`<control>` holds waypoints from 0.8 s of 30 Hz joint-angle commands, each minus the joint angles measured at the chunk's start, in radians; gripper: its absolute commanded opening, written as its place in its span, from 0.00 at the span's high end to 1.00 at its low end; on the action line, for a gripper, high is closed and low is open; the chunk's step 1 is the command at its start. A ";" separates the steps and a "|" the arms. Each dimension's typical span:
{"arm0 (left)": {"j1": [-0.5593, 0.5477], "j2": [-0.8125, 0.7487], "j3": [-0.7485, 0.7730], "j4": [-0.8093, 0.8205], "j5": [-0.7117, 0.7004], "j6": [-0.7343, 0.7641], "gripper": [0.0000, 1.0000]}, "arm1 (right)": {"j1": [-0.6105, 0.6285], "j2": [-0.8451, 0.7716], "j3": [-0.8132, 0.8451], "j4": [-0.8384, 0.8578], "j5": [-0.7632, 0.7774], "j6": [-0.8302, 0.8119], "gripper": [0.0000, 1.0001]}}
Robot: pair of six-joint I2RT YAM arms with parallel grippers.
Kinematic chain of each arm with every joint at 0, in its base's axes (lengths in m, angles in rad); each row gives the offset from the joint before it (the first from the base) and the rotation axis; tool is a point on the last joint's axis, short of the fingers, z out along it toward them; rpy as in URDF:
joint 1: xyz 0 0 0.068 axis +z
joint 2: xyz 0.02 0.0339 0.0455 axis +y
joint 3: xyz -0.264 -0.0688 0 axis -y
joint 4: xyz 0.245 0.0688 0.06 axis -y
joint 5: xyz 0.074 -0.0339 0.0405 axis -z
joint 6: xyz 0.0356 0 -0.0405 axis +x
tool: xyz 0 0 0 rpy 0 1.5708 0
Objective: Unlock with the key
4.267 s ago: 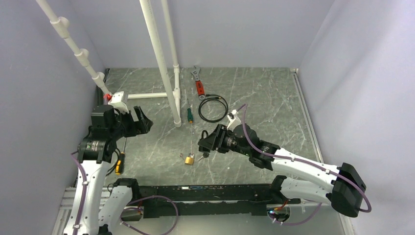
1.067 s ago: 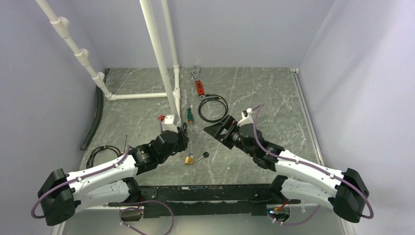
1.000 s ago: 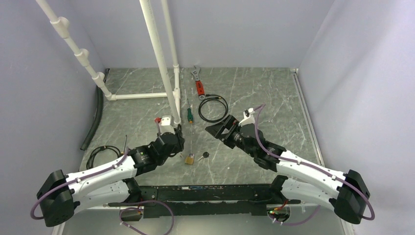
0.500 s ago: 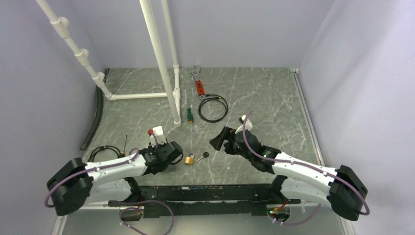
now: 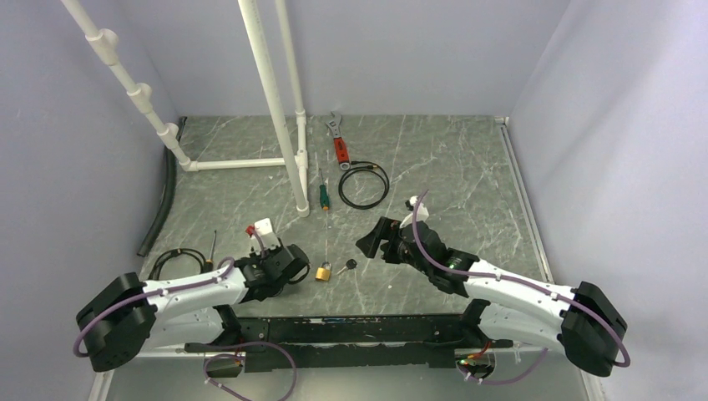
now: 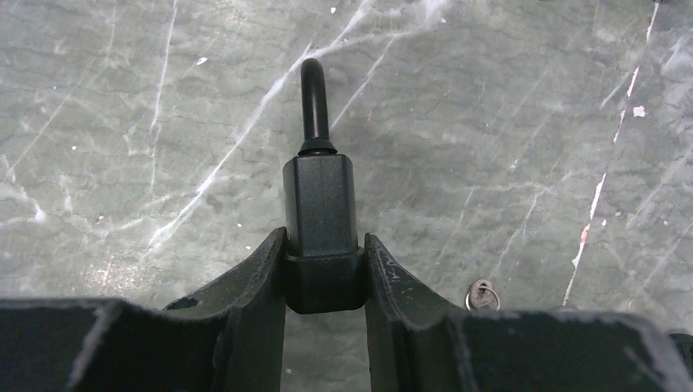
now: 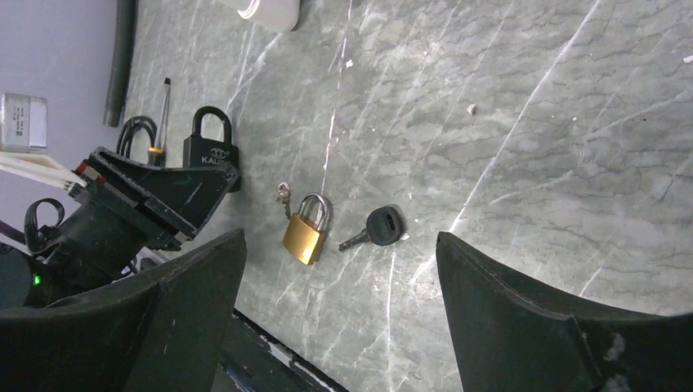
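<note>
- Nothing is unlocked yet. The tiny key with a round black plastic head and thin metal blade (image 7: 382, 225) lies flat on the grey marbled tabletop (image 7: 531, 163), near the middle of the right wrist view, in no keyhole.
- Just left of it lies a small brass padlock (image 7: 306, 233), close but apart, its shackle closed.
- The left gripper (image 6: 324, 245) is clamped on the body of a black padlock (image 6: 320, 208), whose shackle looks closed too.
- The right gripper (image 7: 339, 238) hangs above the key with its jaws spread wide, empty. I'd say picking up the key comes first.
</note>
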 commanded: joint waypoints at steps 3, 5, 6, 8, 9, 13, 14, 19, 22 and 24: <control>0.000 -0.081 -0.034 0.041 -0.021 0.012 0.68 | 0.001 0.020 0.003 0.053 -0.015 -0.021 0.09; -0.001 -0.077 -0.038 0.040 -0.014 0.011 0.60 | 0.001 0.034 0.007 0.056 -0.020 -0.022 0.08; 0.000 -0.074 -0.040 0.041 -0.012 0.009 0.57 | 0.001 0.043 0.011 0.056 -0.024 -0.021 0.08; 0.000 -0.070 -0.042 0.054 -0.004 0.017 0.52 | 0.001 0.060 0.020 0.054 -0.032 -0.022 0.07; 0.000 -0.071 -0.042 0.056 -0.002 0.019 0.49 | 0.001 0.070 0.023 0.052 -0.034 -0.023 0.07; 0.000 -0.087 -0.039 0.049 -0.003 0.026 0.38 | 0.001 0.084 0.029 0.056 -0.045 -0.027 0.07; -0.001 -0.092 -0.039 0.046 -0.002 0.026 0.36 | 0.001 0.087 0.029 0.058 -0.048 -0.030 0.07; 0.000 -0.139 -0.037 0.025 0.006 0.037 0.29 | 0.001 0.110 0.052 0.020 -0.037 -0.053 0.07; -0.003 -0.185 -0.029 0.009 0.014 0.057 0.23 | 0.001 0.156 0.103 -0.044 -0.017 -0.055 0.08; -0.003 -0.218 -0.022 0.002 0.021 0.076 0.19 | 0.003 0.204 0.141 -0.103 -0.016 -0.050 0.11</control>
